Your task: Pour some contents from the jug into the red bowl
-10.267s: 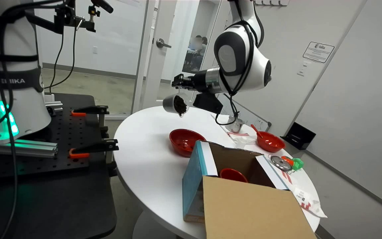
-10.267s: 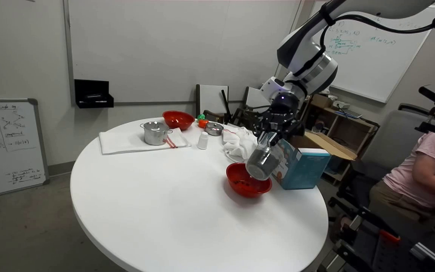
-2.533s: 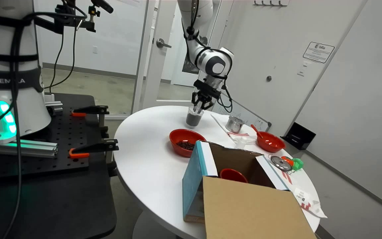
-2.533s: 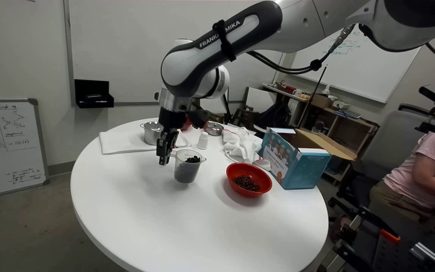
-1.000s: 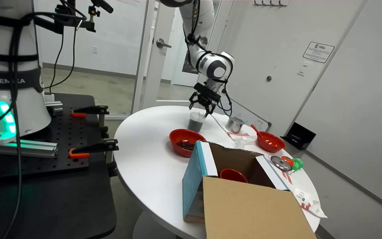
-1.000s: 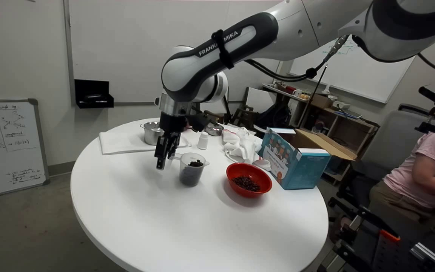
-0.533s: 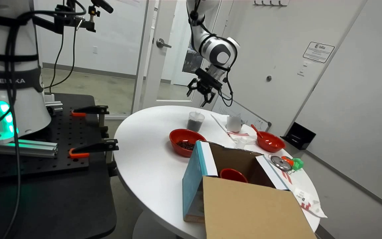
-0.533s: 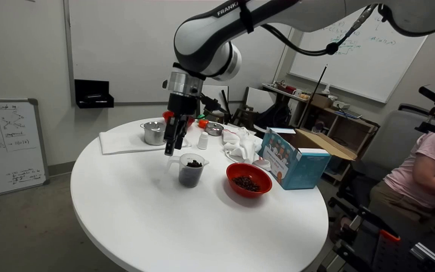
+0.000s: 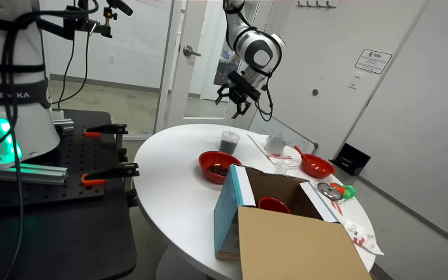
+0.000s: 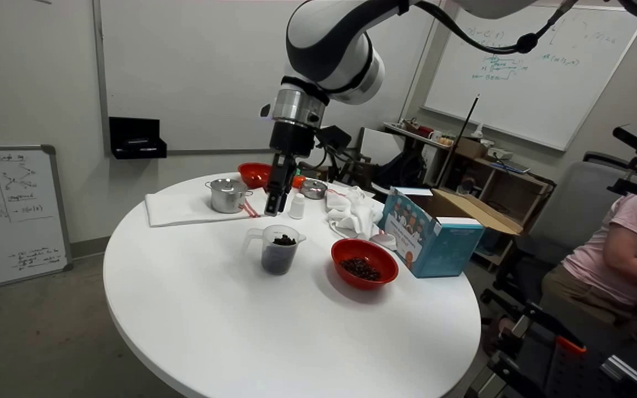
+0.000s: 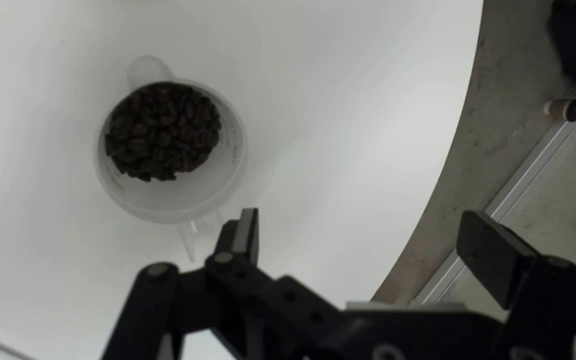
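There's a silver pot [image 10: 228,198] sitting on a folded white towel [image 10: 177,211], little white bottle [image 10: 297,207] just beside that, crumpled white cloth [image 10: 353,214] right by an open blue box [image 10: 444,251], and some person [image 10: 611,260] in a pink shirt [image 10: 592,251] off to the side.
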Controlling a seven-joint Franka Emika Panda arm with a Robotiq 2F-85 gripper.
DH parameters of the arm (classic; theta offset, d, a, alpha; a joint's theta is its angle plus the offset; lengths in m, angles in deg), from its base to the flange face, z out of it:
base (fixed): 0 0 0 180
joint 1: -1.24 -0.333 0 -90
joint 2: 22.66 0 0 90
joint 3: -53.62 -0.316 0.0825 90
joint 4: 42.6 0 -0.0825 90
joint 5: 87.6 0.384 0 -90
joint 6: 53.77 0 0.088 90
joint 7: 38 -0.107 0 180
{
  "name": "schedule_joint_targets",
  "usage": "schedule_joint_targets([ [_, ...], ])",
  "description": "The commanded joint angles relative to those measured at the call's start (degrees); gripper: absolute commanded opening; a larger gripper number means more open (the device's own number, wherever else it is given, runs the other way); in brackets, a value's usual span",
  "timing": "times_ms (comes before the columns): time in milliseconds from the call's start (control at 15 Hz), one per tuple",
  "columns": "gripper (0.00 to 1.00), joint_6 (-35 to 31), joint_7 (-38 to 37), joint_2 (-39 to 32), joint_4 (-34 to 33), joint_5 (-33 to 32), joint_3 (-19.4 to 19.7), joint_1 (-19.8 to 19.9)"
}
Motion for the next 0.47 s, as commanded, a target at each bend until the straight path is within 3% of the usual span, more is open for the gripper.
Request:
schedule_joint_targets([
  [0,1.0,0.23,0.39,-0.09,-0.41,0.76,1.07,-0.97],
  [400,1.0,0.2,0.34,-0.32,-0.47,0.71,1.08,-1.26],
])
